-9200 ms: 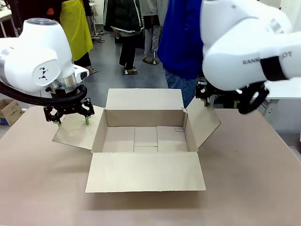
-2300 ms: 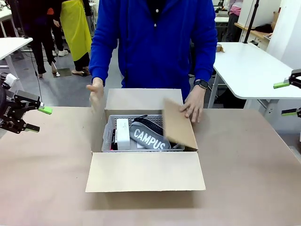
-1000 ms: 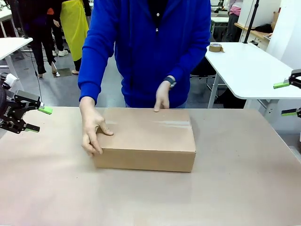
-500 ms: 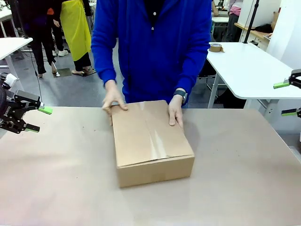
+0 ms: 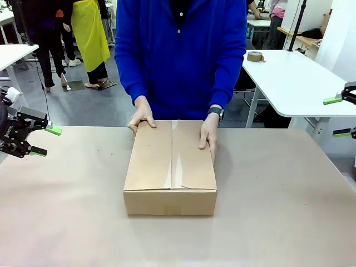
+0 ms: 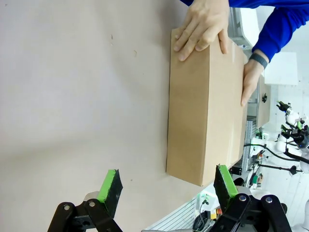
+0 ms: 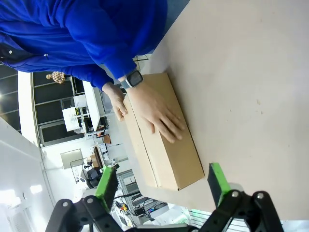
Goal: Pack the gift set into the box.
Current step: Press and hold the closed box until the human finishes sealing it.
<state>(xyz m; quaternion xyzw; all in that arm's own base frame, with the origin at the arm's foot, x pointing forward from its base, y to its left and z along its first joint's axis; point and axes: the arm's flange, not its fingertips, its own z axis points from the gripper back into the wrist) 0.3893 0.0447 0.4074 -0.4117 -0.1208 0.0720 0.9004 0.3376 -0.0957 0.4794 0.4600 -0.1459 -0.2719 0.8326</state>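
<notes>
The box (image 5: 171, 167) lies closed in the middle of the table, its flaps shut but not taped along the top seam, a short end facing me. The same box (image 6: 205, 104) (image 7: 164, 135) appears in both wrist views. A person in a blue top rests both hands (image 5: 208, 130) on its far end. The gift set is hidden, no part of it visible. My left gripper (image 5: 43, 141) (image 6: 166, 183) hangs open at the table's far left edge, well away from the box. My right gripper (image 5: 339, 117) (image 7: 161, 186) stands open at the far right edge, holding nothing.
A white side table (image 5: 295, 83) with a roll of tape (image 5: 255, 56) stands behind on the right. Bare tabletop (image 5: 67, 222) surrounds the box on all sides. Other people stand in the background at the left.
The person put the gift set in the box, closed the flaps, and has turned the box so a short end faces me. Both arms pulled back to the table's sides and stay still.
</notes>
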